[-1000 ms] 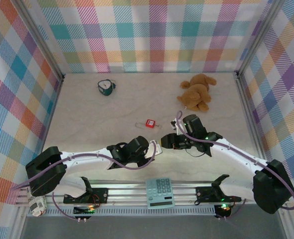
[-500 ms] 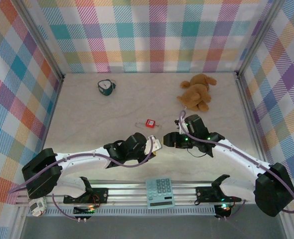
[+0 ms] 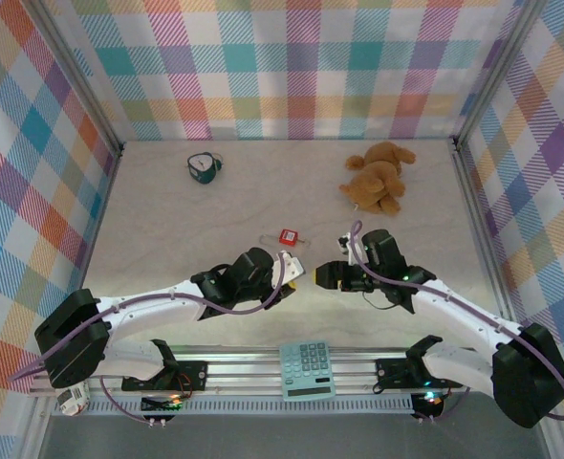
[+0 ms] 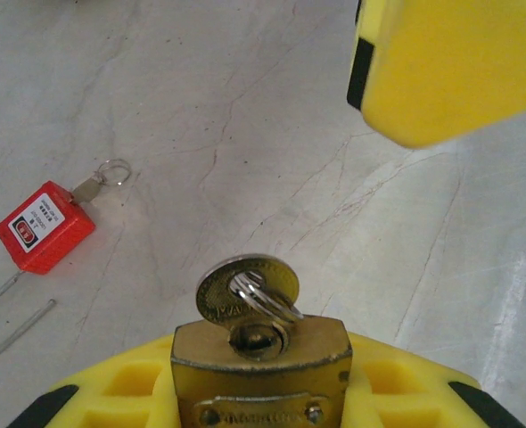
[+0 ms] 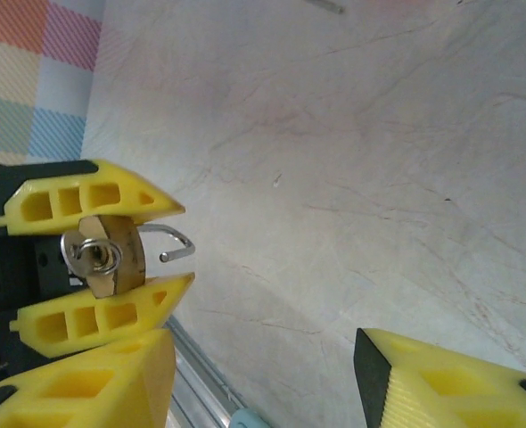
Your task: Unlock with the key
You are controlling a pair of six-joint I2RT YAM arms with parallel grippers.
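Observation:
My left gripper (image 3: 288, 273) is shut on a brass padlock (image 4: 261, 366), its yellow fingers (image 5: 111, 201) clamping the body from both sides. The tan-brass key (image 4: 248, 287) sits in the keyhole, its round head and a silver ring sticking out. In the right wrist view the same padlock (image 5: 120, 260) shows its silver shackle (image 5: 176, 236) with the free end out of the body. My right gripper (image 3: 320, 275) is open, just right of the lock and not touching it; one of its fingers (image 4: 441, 62) shows in the left wrist view.
A red padlock (image 3: 287, 236) lies on the table behind the grippers, its shackle open and a small key in it. A plush bear (image 3: 378, 179) sits at the back right, a green object (image 3: 203, 167) at the back left. A teal calculator (image 3: 307, 371) rests on the front rail.
The right gripper, which was close to the lock and key, has moved only slightly to the right and is opening wider. The left gripper with the padlock has risen and shifted slightly away from the front.

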